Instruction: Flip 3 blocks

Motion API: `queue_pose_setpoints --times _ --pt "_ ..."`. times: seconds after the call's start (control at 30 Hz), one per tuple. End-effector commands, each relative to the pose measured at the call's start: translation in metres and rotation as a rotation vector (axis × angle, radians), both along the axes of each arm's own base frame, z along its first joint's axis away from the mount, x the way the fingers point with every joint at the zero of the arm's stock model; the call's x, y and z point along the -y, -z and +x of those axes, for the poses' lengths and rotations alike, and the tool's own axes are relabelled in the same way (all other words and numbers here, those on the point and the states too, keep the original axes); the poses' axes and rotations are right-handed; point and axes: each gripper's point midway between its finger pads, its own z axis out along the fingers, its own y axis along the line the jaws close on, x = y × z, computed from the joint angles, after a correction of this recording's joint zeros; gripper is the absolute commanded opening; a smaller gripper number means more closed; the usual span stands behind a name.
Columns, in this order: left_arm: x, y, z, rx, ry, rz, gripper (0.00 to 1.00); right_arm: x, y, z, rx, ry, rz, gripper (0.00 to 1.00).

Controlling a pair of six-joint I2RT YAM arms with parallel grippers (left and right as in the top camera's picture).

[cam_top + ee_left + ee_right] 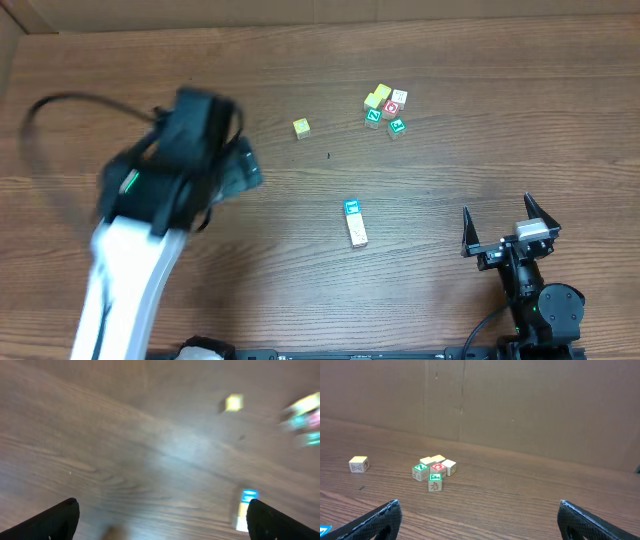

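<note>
Both empty, spread fully: left fingers [55, 521], right fingers [467, 230]. Mid-counter: teal-faced block [351, 208] touching cream block [357, 235]; yellow block [301, 128] alone toward far edge. Risk: nudging touching neighbour when pinching one; picking from green-lettered cluster [385, 108] near far edge by mistake.

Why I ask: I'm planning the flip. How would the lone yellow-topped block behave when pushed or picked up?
The yellow block looks like a small wooden cube, so probably rigid and light. Its flat faces suggest it would slide or tip over an edge, not roll. It stands alone on the table, so a push likely disturbs nothing else.
</note>
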Motion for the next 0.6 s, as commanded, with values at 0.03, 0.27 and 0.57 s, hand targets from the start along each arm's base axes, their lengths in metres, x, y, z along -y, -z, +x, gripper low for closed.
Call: queue_pose_setpoints --times 0.03,0.27,0.57 --pt "-0.014 -0.056 -0.045 0.238 -0.015 -0.058 1.00 0.000 0.002 0.000 0.003 -0.002 -0.006 1.00" --pt "-0.036 -0.102 -0.117 0.512 -0.017 -0.126 1.00 0.000 0.002 0.000 0.003 -0.002 -0.006 1.00" --pt "-0.070 -0.114 -0.191 0.722 -0.112 -0.119 1.00 0.000 0.002 0.000 0.003 -0.002 -0.006 1.00"
